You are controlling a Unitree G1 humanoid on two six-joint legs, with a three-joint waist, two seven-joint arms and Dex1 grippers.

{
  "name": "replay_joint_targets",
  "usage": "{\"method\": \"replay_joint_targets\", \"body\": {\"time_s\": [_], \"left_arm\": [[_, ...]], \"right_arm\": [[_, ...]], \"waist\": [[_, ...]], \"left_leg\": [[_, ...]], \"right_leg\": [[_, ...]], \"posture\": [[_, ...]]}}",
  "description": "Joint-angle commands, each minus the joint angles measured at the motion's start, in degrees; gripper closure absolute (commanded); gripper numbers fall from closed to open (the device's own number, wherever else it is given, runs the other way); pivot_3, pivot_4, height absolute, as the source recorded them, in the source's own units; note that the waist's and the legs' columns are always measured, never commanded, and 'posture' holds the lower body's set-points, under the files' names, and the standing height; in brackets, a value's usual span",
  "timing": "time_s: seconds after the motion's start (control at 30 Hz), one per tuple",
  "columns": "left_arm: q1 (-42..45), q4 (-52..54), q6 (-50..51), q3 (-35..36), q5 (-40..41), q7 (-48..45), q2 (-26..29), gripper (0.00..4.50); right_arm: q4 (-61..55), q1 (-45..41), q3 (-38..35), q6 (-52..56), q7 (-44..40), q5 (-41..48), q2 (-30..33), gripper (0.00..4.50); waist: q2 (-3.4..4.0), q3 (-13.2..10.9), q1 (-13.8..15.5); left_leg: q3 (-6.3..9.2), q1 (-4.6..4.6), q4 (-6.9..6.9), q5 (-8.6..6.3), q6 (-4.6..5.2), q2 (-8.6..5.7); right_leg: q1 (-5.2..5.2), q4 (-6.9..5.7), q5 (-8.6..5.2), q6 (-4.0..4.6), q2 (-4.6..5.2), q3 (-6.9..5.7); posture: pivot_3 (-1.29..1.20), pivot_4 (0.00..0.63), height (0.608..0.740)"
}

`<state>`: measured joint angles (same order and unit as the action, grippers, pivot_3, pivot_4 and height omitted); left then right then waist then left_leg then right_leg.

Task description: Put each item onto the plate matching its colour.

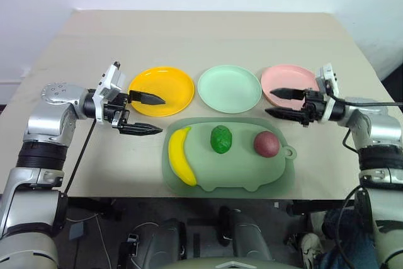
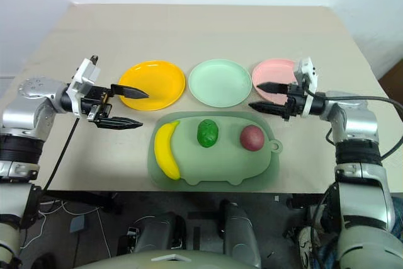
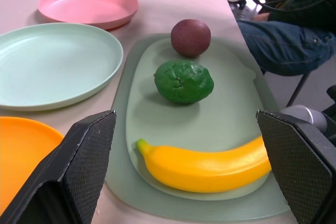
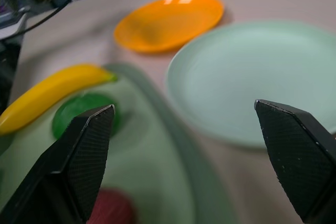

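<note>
Nearest: pig-shaped green board [image 1: 277,181] at table [image 1: 208,36] front edge, carrying yellow banana [image 1: 181,155] at its left end, bumpy green fruit [image 1: 221,139] at centre, dark-red fruit [image 1: 266,144] at right. Behind board, in a row left to right: yellow-orange plate [image 1: 170,102], mint plate [image 1: 229,89], pink plate [image 1: 277,80], all bare. Left gripper [image 1: 146,114] fully open, holding nothing, level, at near edge of yellow-orange plate. Right gripper [image 1: 282,103] fully open, holding nothing, at near edge of pink plate.
</note>
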<state>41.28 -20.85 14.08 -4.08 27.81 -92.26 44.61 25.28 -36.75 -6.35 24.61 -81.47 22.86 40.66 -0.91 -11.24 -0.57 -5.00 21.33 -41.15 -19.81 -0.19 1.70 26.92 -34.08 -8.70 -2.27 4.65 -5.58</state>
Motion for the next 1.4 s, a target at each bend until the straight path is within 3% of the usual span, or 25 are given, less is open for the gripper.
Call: {"method": "replay_joint_targets", "body": {"time_s": [0.03,0.27,0.9,1.0,1.07,1.1,1.3,1.4], "left_arm": [[1.15,-0.28,-1.26,-0.7,0.36,-0.24,0.02,0.03],[1.52,-0.85,-1.62,-1.68,0.98,-0.24,0.21,0.03],[1.84,-0.75,-1.67,-2.67,1.72,-0.24,1.45,0.03],[1.71,-0.55,-1.56,-2.65,1.83,-0.24,1.61,0.0],[1.59,-0.4,-1.47,-2.62,1.92,-0.24,1.74,0.0],[1.56,-0.32,-1.45,-2.59,1.96,-0.24,1.76,0.0],[1.22,-0.08,-1.32,-2.38,2.25,-0.24,1.78,0.0],[1.09,0.06,-1.32,-2.37,2.28,-0.24,1.69,0.0]], "right_arm": [[-9.08,2.74,0.35,3.69,0.21,2.69,1.06,0.0],[-15.5,8.73,2.46,4.49,2.66,1.2,1.39,0.0],[-12.14,10.55,7.76,-1.86,4.08,-3.3,1.35,0.0],[-11.62,9.72,7.36,-2.92,4.46,-3.23,1.05,0.43],[-11.11,9.22,7.25,-2.68,4.14,-2.94,1.16,1.09],[-10.94,9.07,7.27,-2.51,3.96,-2.81,1.25,1.21],[-10.05,4.52,2.92,1.49,6.71,2.07,-0.86,1.22],[-4.51,-2.05,-1.59,2.23,13.97,3.66,-3.39,1.22]], "waist": [[0.0,0.0,-0.07],[-0.02,0.01,0.07],[-0.03,0.01,0.1],[-0.03,0.01,0.06],[-0.03,0.01,0.03],[-0.03,0.01,0.02],[-0.03,0.01,0.01],[-0.02,0.01,-0.09]], "left_leg": [[0.01,-0.01,0.0,0.0,0.0,0.0],[0.0,-0.01,-0.01,0.0,0.01,-0.01],[0.02,0.0,-0.02,-0.03,0.06,-0.03],[0.02,0.0,-0.02,-0.03,0.06,-0.03],[0.02,-0.01,-0.02,-0.03,0.06,-0.03],[0.02,-0.01,-0.02,-0.03,0.05,-0.03],[0.02,-0.01,-0.03,-0.03,0.05,-0.02],[0.01,-0.02,-0.02,-0.01,0.03,-0.02]], "right_leg": [[0.0,-0.01,0.0,0.0,-0.01,0.0],[0.0,-0.01,0.0,0.0,0.0,0.0],[0.0,-0.01,0.0,0.0,0.0,0.0],[0.0,-0.01,0.0,0.0,0.0,0.0],[0.0,-0.01,0.0,0.0,0.0,0.0],[0.0,-0.01,0.0,0.0,0.0,0.0],[0.0,-0.01,0.0,0.0,0.0,0.0],[0.0,-0.02,0.0,0.01,-0.02,0.0]], "posture": [[0.0,0.15,0.74],[0.0,0.15,0.74],[0.0,0.15,0.74],[0.0,0.15,0.74],[0.0,0.15,0.74],[0.0,0.15,0.74],[0.0,0.15,0.74],[0.0,0.15,0.74]]}}
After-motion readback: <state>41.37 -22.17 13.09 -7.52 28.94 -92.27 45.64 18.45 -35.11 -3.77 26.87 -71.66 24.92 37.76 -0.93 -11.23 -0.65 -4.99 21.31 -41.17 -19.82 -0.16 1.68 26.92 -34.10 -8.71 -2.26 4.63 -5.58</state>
